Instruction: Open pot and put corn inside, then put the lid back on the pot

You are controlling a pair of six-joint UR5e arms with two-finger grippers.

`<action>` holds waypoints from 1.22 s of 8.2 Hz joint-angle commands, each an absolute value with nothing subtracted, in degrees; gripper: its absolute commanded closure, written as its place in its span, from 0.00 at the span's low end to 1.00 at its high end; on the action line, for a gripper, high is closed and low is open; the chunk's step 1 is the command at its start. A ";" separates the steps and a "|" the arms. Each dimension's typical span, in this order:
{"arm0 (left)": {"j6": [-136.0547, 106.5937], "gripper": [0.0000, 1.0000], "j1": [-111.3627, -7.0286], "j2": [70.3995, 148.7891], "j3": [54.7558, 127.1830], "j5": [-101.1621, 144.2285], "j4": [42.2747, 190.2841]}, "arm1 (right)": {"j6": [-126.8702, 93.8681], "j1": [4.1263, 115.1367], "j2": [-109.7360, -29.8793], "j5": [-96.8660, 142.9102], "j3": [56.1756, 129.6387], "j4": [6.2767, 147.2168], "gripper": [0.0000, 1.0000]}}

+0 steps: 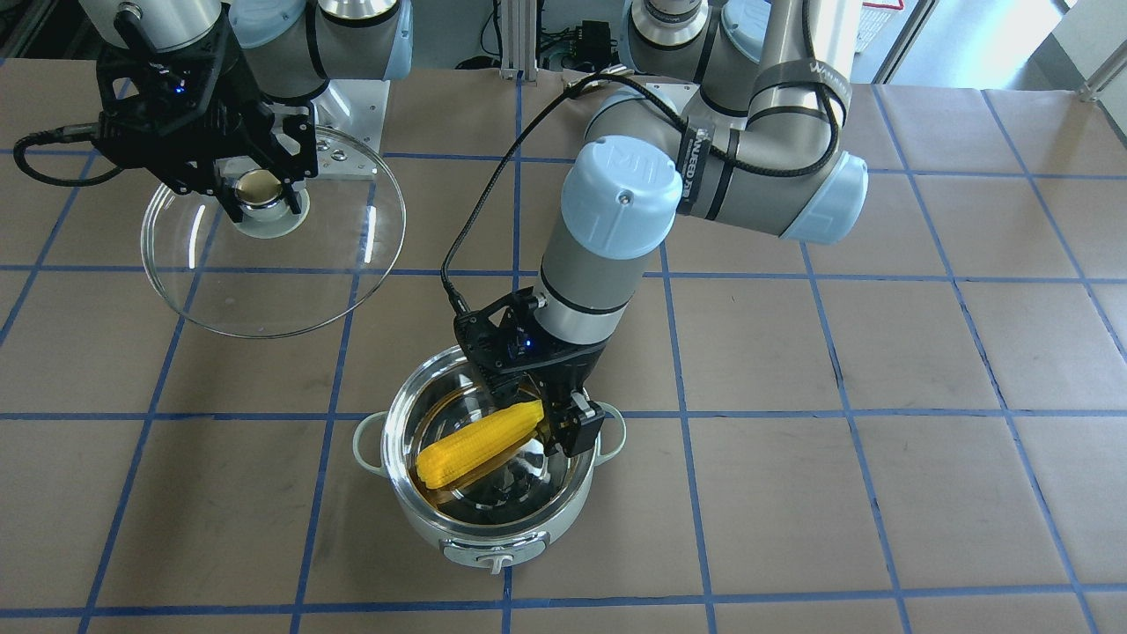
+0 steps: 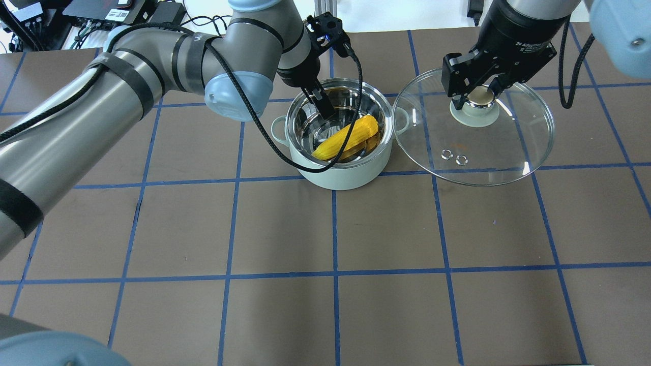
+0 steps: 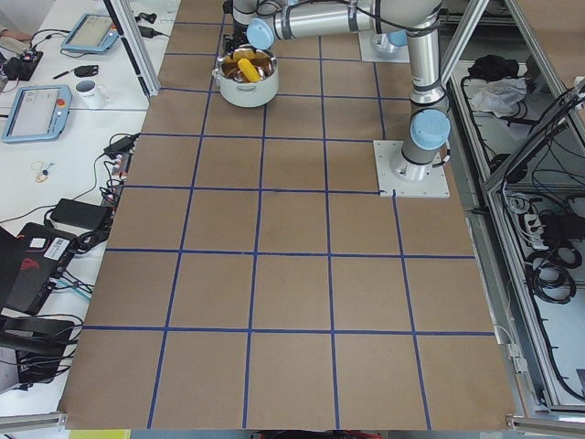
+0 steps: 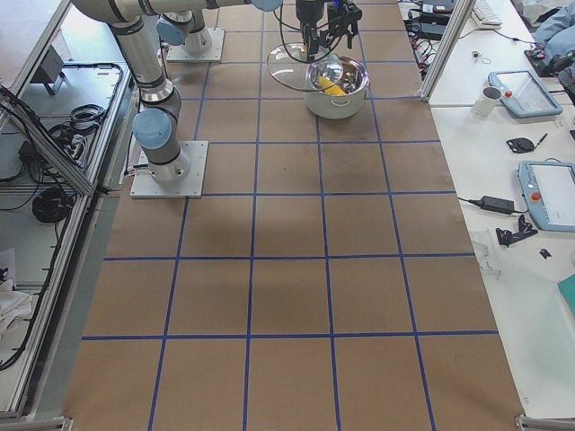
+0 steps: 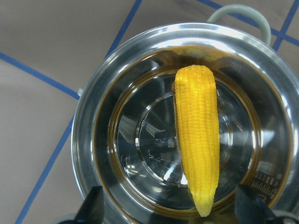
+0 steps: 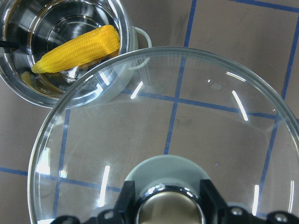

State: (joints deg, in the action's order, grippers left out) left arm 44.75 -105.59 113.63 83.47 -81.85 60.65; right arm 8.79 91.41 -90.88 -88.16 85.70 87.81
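Observation:
The pot (image 1: 475, 539) stands open on the brown table; it also shows in the overhead view (image 2: 346, 175). The corn (image 1: 475, 445) lies slanted inside it, leaning on the steel wall (image 5: 84, 140), as the overhead view (image 2: 346, 137) and left wrist view (image 5: 196, 140) show. My left gripper (image 1: 535, 407) is above the pot mouth, open, with its fingers (image 5: 93, 207) wide apart on either side of the corn's end and not touching it. My right gripper (image 2: 478, 94) is shut on the knob of the lid (image 2: 488, 152) and holds the lid (image 1: 282, 282) beside the pot, above the table.
The lid's rim overlaps the pot's side handle (image 6: 142, 37) in the right wrist view. A black cable (image 2: 264, 127) hangs from the left arm beside the pot. Arm base plates (image 3: 411, 169) sit on the robot's side. Benches with tablets (image 4: 544, 193) line the operators' side.

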 commanded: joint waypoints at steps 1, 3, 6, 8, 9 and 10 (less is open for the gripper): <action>33.59 0.00 -102.33 107.85 83.50 -82.17 63.80 | 8.79 91.41 -90.88 -88.15 85.78 88.41 0.89; 27.89 0.00 -94.00 106.44 83.41 -82.09 68.71 | 7.83 91.93 -89.66 -88.24 85.61 92.96 0.88; 20.16 0.00 -88.16 102.93 83.50 -82.44 76.95 | -0.75 95.86 -82.47 -84.03 84.46 103.66 0.88; 12.26 0.00 -87.63 100.04 83.67 -86.45 78.31 | -7.36 101.58 -76.50 -84.72 81.85 109.49 0.88; 6.74 0.00 -87.63 98.02 84.11 -89.36 80.66 | -9.12 103.17 -73.77 -84.81 80.52 111.43 0.88; 2.68 0.00 -87.63 96.69 84.29 -89.04 82.16 | -10.53 104.23 -71.48 -84.99 80.42 114.32 0.88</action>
